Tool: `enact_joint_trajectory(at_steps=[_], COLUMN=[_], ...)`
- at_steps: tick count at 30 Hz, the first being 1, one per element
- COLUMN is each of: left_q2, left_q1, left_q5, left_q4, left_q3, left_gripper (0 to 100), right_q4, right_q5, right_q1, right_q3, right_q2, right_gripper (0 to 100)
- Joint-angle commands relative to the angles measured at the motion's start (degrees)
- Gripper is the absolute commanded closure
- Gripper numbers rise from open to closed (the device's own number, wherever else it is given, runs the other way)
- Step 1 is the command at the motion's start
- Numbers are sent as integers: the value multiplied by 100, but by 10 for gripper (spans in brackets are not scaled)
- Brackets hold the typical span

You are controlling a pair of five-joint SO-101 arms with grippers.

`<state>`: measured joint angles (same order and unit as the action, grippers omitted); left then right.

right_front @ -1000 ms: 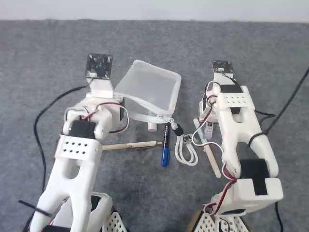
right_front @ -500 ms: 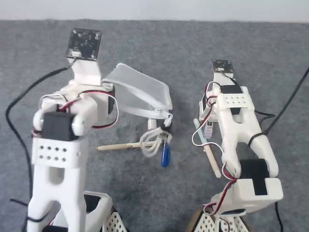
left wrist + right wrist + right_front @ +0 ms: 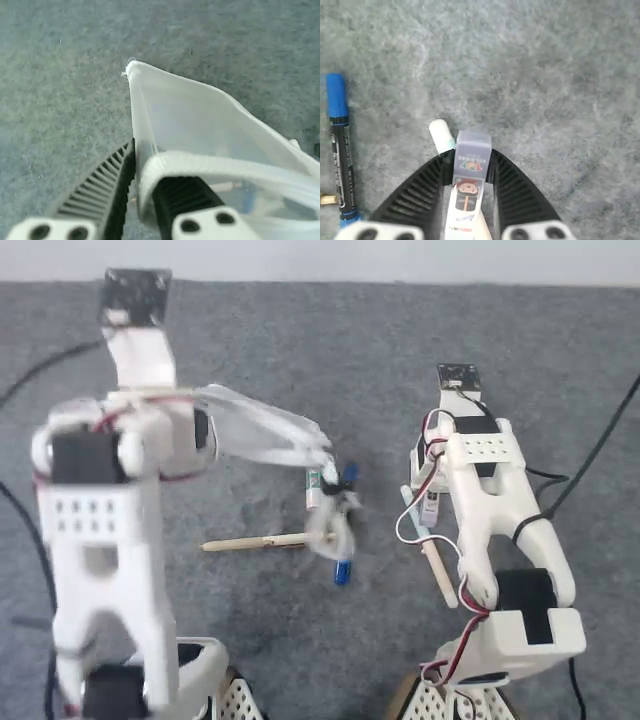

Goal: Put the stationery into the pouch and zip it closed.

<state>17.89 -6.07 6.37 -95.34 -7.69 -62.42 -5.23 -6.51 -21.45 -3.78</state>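
Over the grey surface (image 3: 560, 350), the pouch (image 3: 262, 433) is held aloft, with the stationery outside it.
The left end effector (image 3: 145, 166) pinches the pouch's zipper band, and the pouch's long axis slants from the left side down toward the middle. The right end effector (image 3: 470, 157) is clamped on a small eraser in a printed sleeve. A wooden pencil (image 3: 255, 541) lies crosswise. The blue marker (image 3: 342, 571) runs far-to-near.

The translucent pouch (image 3: 200, 112) hangs lifted and tilted, blue marker (image 3: 339, 150) and wooden stick (image 3: 250, 542) lie flat nearby, sleeved eraser (image 3: 471, 162) clamped.
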Motion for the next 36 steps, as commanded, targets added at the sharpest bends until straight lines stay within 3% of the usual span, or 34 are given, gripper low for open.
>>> enact_joint_trajectory(at_steps=[1,10,14,19,26,36], left_q2=[-1108,-1565,-1600,-1600,-1591,-1591], left_q1=[-158,-369,-360,-352,-360,-387], left_q5=[316,1116,1705,2215,2646,2769], left_q4=[-554,-527,-510,-510,-501,-501], left_q3=[-1587,-2035,-2009,-2009,-1727,-1631], left_gripper=[989,987,987,987,989,990], right_q4=[66,-699,-1429,-1499,-629,2448], right_q5=[18,-844,-853,-870,-835,-826], right_q1=[-40,-40,-145,-505,-1270,-2105], right_q3=[88,826,1178,1090,695,-721], right_q2=[312,400,1165,2475,4127,5675], right_gripper=[991,991,991,991,991,992])
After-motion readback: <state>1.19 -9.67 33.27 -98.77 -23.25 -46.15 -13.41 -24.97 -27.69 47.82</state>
